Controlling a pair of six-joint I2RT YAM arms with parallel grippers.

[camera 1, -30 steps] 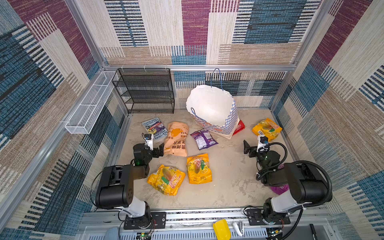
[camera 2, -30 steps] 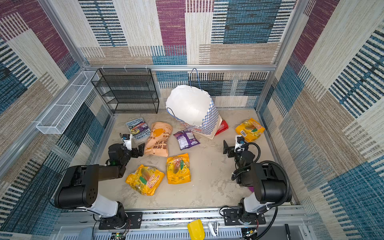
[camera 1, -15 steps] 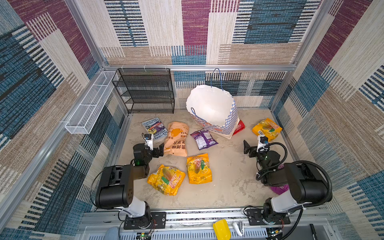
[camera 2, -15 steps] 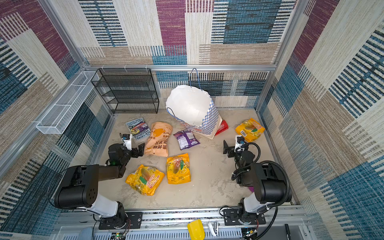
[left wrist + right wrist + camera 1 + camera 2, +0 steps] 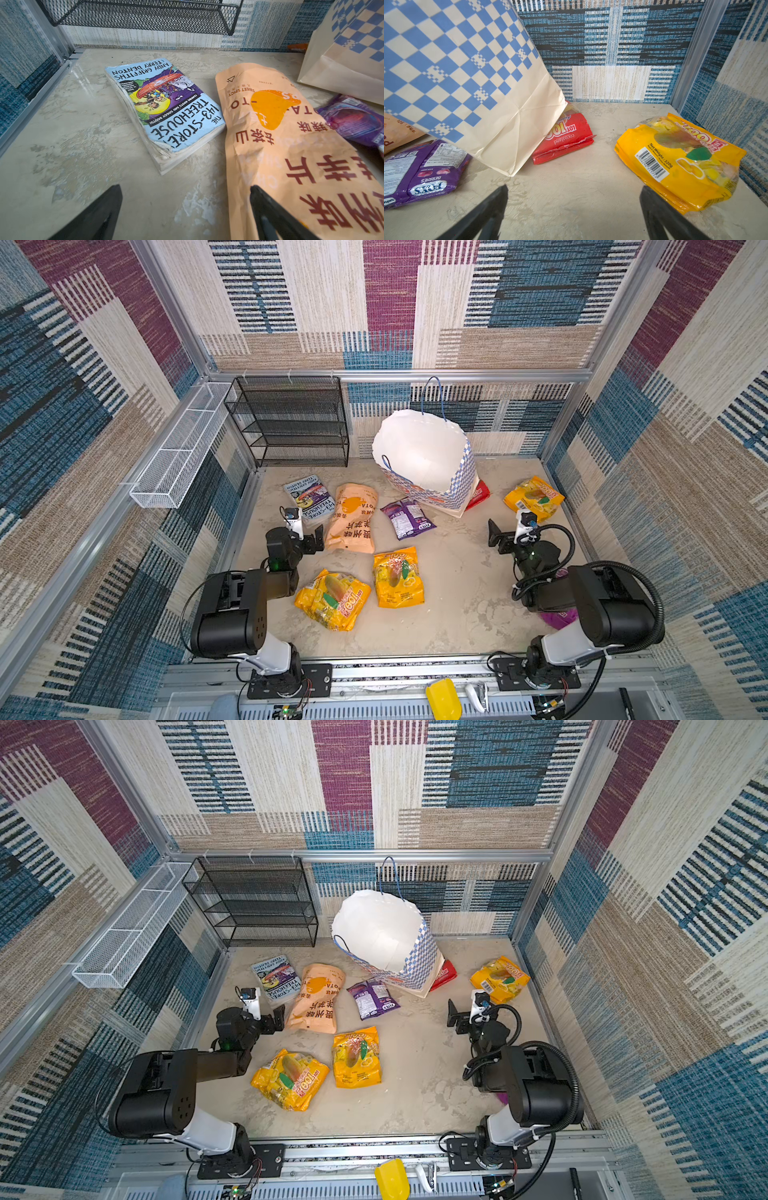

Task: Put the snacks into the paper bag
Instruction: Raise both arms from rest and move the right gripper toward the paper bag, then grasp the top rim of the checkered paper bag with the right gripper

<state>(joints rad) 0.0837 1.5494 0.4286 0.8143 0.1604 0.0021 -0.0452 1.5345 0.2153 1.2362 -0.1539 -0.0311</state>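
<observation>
Clock: 12 is the far wall (image 5: pixel 374 344), read from the table's (image 5: pixel 457 614) middle.
Nearest snacks: near-left yellow packet (image 5: pixel 332 599) at 8 o'clock; middle yellow packet (image 5: pixel 398 576) just beside it.
Left gripper (image 5: pixel 185 188): 9 o'clock, jaws spread wide, empty, 1 finger at the edge of the pale orange packet (image 5: pixel 353 518), which lies at 10.
Right gripper (image 5: pixel 574 187): 3 o'clock, spread wide, empty, over bare table.
Purple packet (image 5: pixel 407 518): 12 o'clock.
Book (image 5: pixel 309 497): 10 o'clock, beside the pale orange packet.
Far yellow packet (image 5: pixel 534 497): 2 o'clock.
Paper bag (image 5: pixel 467 472): 1 o'clock, tilted, mouth open, base propped on the red packet (image 5: pixel 566 137); these 6 packets lie outside it.
</observation>
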